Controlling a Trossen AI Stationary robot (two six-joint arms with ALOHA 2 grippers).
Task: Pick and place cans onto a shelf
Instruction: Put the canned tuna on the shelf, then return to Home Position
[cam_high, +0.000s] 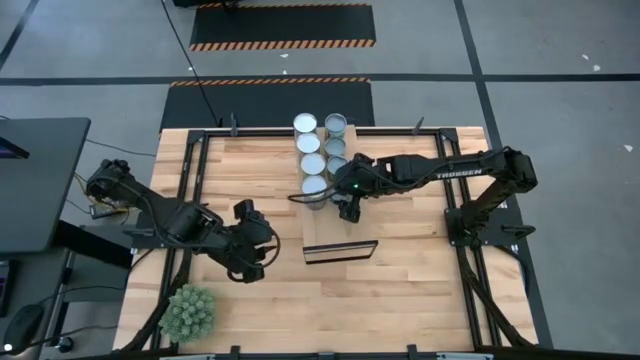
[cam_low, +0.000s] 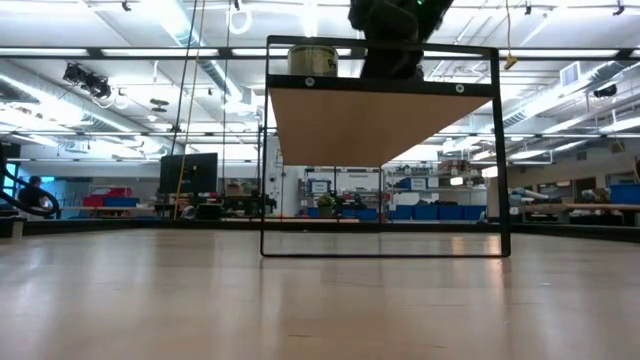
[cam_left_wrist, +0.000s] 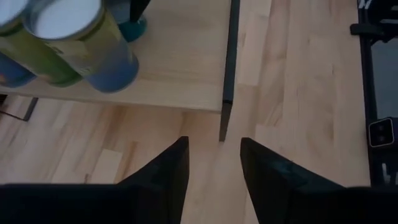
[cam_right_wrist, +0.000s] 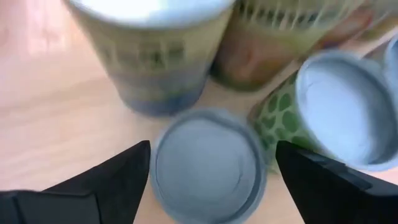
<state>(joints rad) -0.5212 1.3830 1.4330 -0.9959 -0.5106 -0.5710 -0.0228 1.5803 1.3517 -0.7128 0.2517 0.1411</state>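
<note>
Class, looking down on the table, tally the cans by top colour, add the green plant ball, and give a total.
Silvery-white-topped cans: 4
Blue-grey-topped cans: 4, one under the right gripper
Green plant ball: 1
Total: 9

Cans (cam_right_wrist: 208, 163): matt grey metal tops, printed labels. Shelf (cam_left_wrist: 180, 68): smooth light wood, dark edge.

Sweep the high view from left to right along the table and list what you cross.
Green plant ball → left gripper, open and empty → left column of cans on the shelf → right gripper, open at the shelf → right arm's base.
</note>
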